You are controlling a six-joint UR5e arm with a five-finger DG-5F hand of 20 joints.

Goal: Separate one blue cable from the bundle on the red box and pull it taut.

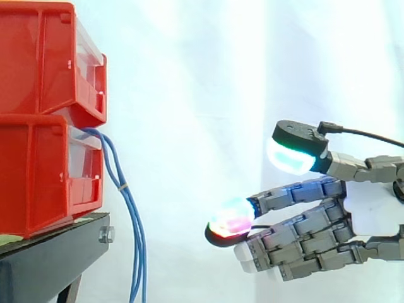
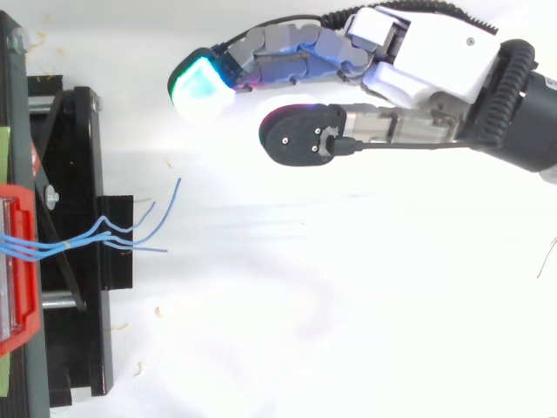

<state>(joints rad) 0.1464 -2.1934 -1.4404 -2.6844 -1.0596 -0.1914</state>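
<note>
– White curtain (image 1: 202, 95) behind and a black stand (image 1: 50, 249) at the left. Your blue cables (image 1: 130, 221) spill from the front of the lower red box (image 1: 38, 170), which sits under a second red box (image 1: 38, 57). They hang down past the stand's edge, bound by a small tie (image 1: 122, 187).

– And the hand?

– Your hand (image 1: 369, 208) hangs well apart from the bundle, off to the right. Its fingers (image 1: 297, 237) are loosely stretched toward the cables, with the thumb (image 1: 297, 148) above them, and they grasp nothing.

– So what worries you?

– Mostly the tie. The strands run close together above and below it. If you close on them there, you will likely catch several at once, and a pull would drag the whole bundle rather than one cable.

– Go lower, then?

– From above, the loose ends (image 2: 144, 228) fan apart, so that looks like the better place to single one out. But those pads (image 1: 232, 216) are thick and the cable is thin, so it may slip out as you draw back. If you pull too hard, I'd guess the box could shift on the stand.
</note>
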